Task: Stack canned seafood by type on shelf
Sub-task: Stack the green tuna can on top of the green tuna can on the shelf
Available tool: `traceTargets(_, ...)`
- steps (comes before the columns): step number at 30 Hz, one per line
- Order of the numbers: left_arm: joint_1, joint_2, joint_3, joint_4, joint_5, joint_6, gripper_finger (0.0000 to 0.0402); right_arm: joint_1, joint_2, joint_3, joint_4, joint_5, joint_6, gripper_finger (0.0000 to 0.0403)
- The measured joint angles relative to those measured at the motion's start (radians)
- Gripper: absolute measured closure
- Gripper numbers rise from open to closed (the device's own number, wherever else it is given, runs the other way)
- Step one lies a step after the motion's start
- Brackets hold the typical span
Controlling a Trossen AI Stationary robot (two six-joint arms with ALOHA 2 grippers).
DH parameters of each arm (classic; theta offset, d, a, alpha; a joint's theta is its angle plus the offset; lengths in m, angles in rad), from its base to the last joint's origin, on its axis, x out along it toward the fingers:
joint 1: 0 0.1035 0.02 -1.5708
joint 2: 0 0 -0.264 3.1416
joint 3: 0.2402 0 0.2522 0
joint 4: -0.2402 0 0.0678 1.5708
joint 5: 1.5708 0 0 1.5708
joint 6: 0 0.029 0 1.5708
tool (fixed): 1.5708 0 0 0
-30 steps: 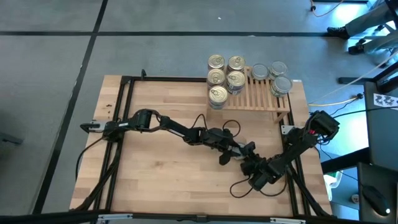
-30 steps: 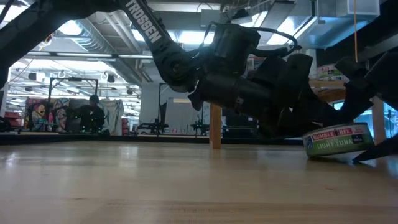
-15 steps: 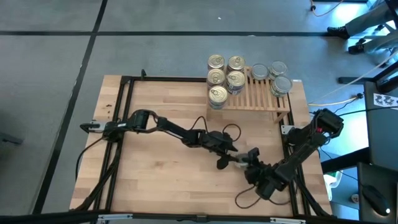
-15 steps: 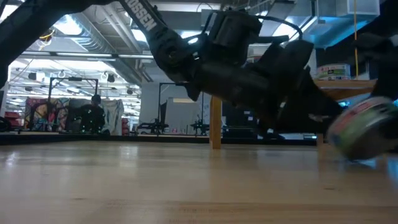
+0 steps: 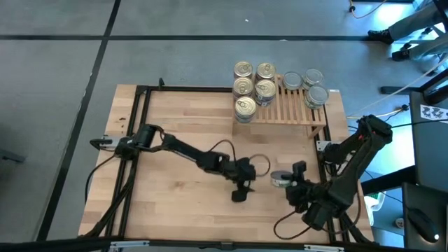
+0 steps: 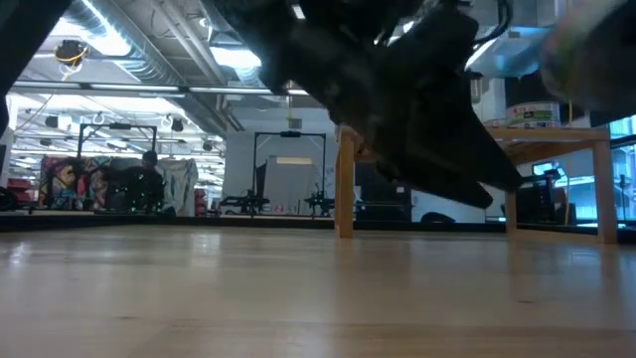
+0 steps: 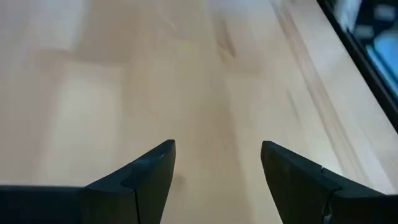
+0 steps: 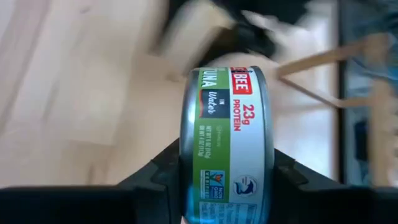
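On shelf [image 5: 288,106]: eight cans [image 5: 265,89]

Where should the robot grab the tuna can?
By its flat top and bottom, one jaw on each. The right gripper holds the tuna can that way now: it is a short, round tin, so the flat faces sit square in the jaws and the curved label side would slip.

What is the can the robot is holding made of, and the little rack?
The tuna can, pinched in the right gripper, looks like shiny silver metal wrapped in a green printed paper label. The shelf looks like pale, bare wood: thin slats on square legs.
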Motion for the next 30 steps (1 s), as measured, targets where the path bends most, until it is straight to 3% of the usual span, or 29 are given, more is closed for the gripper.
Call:
traceTargets(7, -0.108, -0.066, 0.001, -0.124, -0.079, 0.096, 0.0164, -0.075, -0.080, 0.065, -0.191, 0.106, 0.122, 0.0263)
traceTargets(13, -0.176, -0.125, -0.006, -0.255, -0.273, 0.149, 0.0164, -0.228, -0.191, 0.065, -0.216, 0.154, 0.111, 0.0263)
traceTargets(17, -0.198, -0.184, -0.097, -0.242, -0.325, 0.141, 0.0164, -0.341, -0.275, 0.065, -0.218, 0.207, 0.053, 0.0263)
traceTargets(24, -0.201, -0.325, -0.377, 0.003, -0.363, 0.101, 0.0164, -0.591, -0.379, 0.066, -0.185, 0.333, -0.159, 0.0263)
traceTargets(30, -0.177, -0.400, -0.491, 0.091, -0.380, 0.054, 0.0164, -0.876, -0.380, 0.066, -0.020, 0.315, -0.515, 0.0263)
